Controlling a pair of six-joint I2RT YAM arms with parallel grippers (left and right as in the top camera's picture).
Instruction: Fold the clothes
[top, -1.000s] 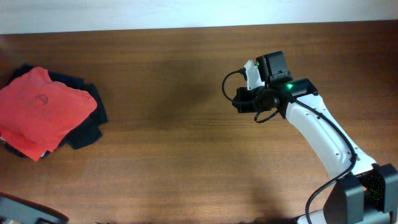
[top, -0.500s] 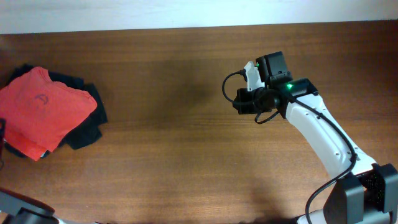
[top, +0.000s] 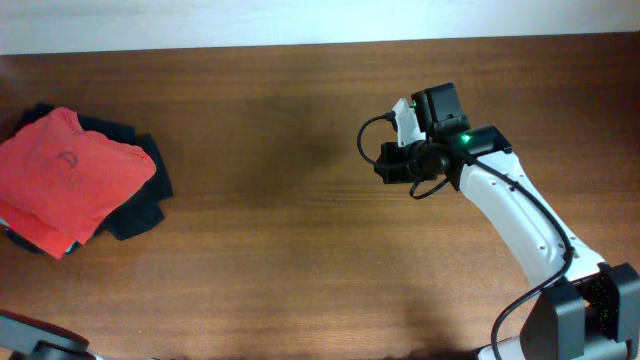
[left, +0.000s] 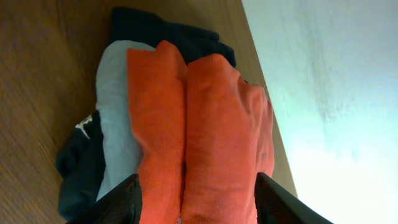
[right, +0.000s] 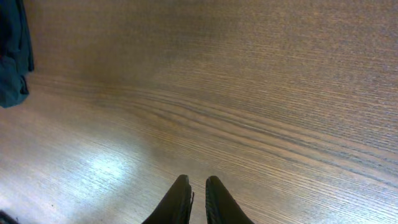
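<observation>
Op: Only the left arm (top: 45, 345) has moved. Less of it shows at the bottom-left corner than a second ago. T-shirt (top: 70, 180) and right arm (top: 500, 200) are unchanged.

Log: Overhead placement?

Op: The T-shirt lies folded at the far left of the table (top: 300, 250), on top of the dark garment (top: 140, 210). I judge it stacked there as done. The right arm is parked well apart, mid-right, out of the way.

Log: Left wrist?

Op: Left gripper (left: 198, 186) is spread wide and empty. The T-shirt is straight ahead of it, near, and I see no contact. A pale grey layer (left: 115, 130) sits beneath the shirt.

Log: Right wrist?

Op: Right gripper (right: 198, 182) has its fingers almost pressed together, pinching nothing, over bare wood. I see no T-shirt here, only dark cloth at the corner.
</observation>
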